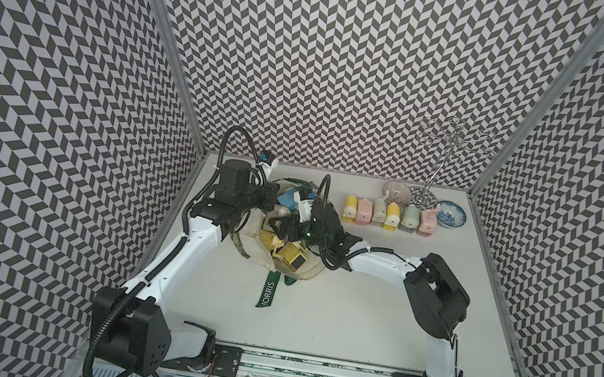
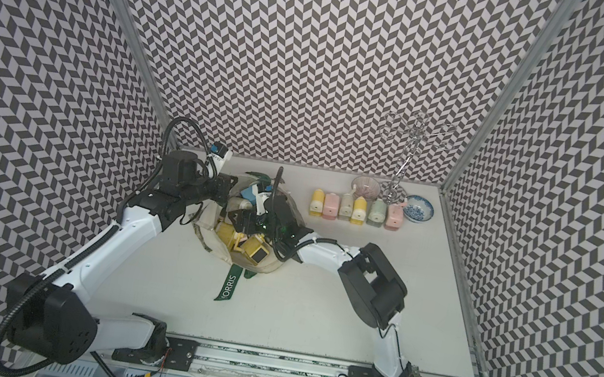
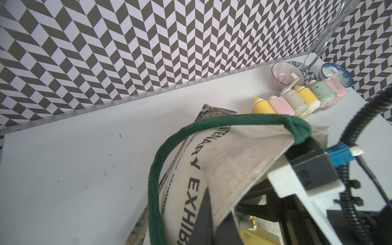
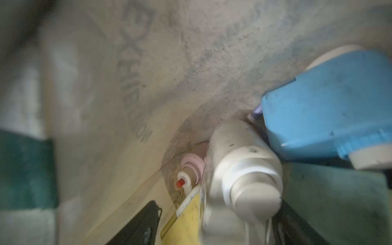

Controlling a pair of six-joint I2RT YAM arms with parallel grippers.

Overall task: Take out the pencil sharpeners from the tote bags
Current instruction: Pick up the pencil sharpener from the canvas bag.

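Pencil sharpeners crowd around my right pincer point(image 1: 282, 230), which is down in the mouth of the tote bag point(image 3: 224, 157). Its jaws stand wide apart with a beige sharpener point(image 4: 244, 169) lying between them. I see no sign that they press on it, so I count it as not gripped. A blue sharpener point(image 4: 322, 110) rests against that one, a yellow sharpener point(image 4: 186, 224) lies against its other side, and a pink sharpener point(image 4: 191, 167) sits deeper in against the cloth. My left pincer point(image 3: 216, 219) is clamped on the bag's cream rim, holding the mouth up and open next to the green strap point(image 3: 153, 180).

Further out, both top views show a dark-panelled yellow sharpener point(image 1: 293, 258) and another yellow one at the near lip of the bag, which is slumped on the bench point(image 1: 354, 316). How many more lie under those I cannot tell.

Well apart from the bag, near the far edge, six sharpeners point(image 1: 390, 215) stand in a touching row: yellow, pink, beige, yellow, green, pink. I judge the job partly done: six are out and at least six are left in the bag. Behind the row, a striped bowl point(image 1: 396, 192) and a blue bowl point(image 1: 451, 215) look empty to me, with a wire stand point(image 1: 435, 165) between them.
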